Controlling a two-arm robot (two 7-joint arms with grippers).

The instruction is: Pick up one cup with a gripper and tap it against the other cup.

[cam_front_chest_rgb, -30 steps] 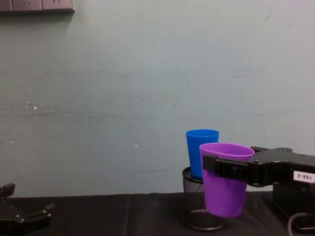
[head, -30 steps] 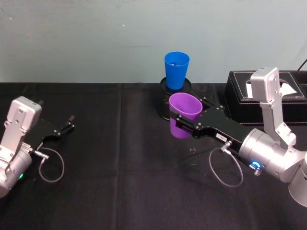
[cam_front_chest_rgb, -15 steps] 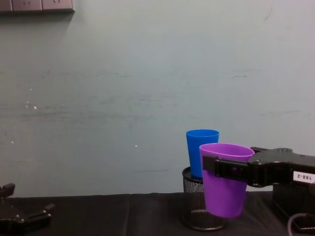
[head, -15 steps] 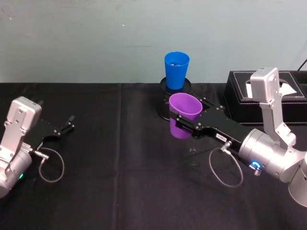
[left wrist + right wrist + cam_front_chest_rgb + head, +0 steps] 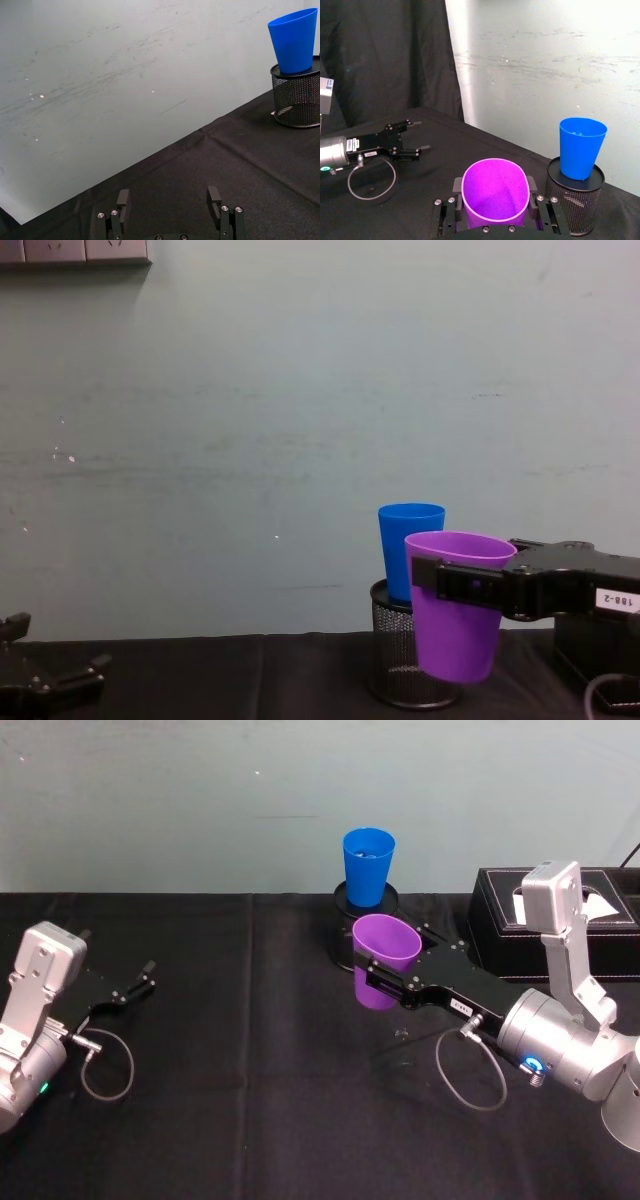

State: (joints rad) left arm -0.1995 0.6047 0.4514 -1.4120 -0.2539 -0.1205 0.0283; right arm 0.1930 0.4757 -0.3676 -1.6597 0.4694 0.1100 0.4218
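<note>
The purple cup (image 5: 457,630) hangs upright just before the mesh pen holder (image 5: 392,662), pinched by the right gripper (image 5: 465,585). The blue cup (image 5: 368,865) stands on that holder. Nudge forward gently and level, or it may topple. The left gripper (image 5: 135,986) lies spread, well left of the holder.

- Black cloth-covered table (image 5: 250,1120), running back to a pale wall at its far edge.
- Black wire-mesh pen holder (image 5: 341,942) stands upside down near the far edge, just right of the middle.
- Black box (image 5: 497,925) sits by the far right corner, clear of the holder.
</note>
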